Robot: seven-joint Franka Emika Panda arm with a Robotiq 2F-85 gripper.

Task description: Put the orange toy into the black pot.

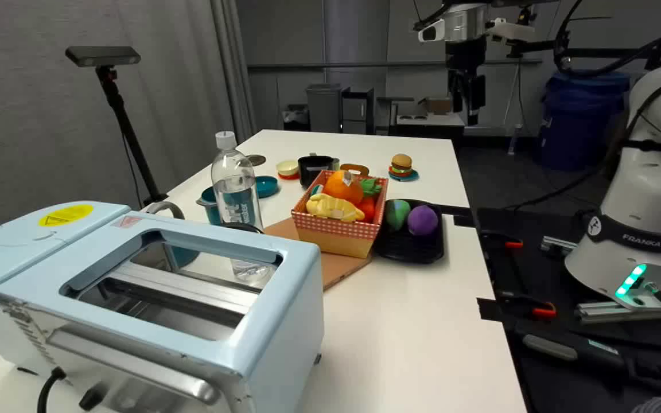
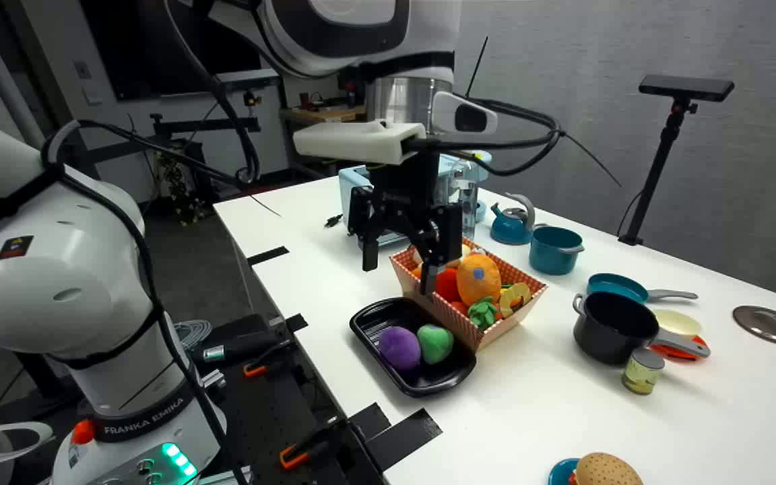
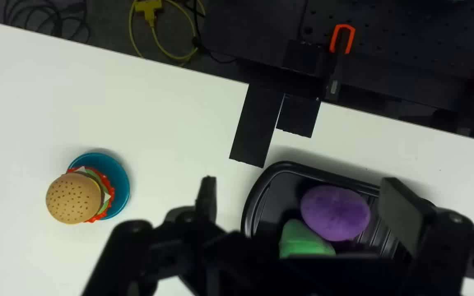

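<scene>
While gripper [image 2: 399,269] is gaping wide, holding nothing, orange toy [image 2: 479,279] is nestling in basket [image 1: 336,242]

The gripper is hovering higher than the basket. On the bench [image 2: 509,407], the black pot [image 2: 600,345] is standing near the basket but apart.

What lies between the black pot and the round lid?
A cream bowl and a red piece lie between the black pot and lid, in both exterior views.
</scene>
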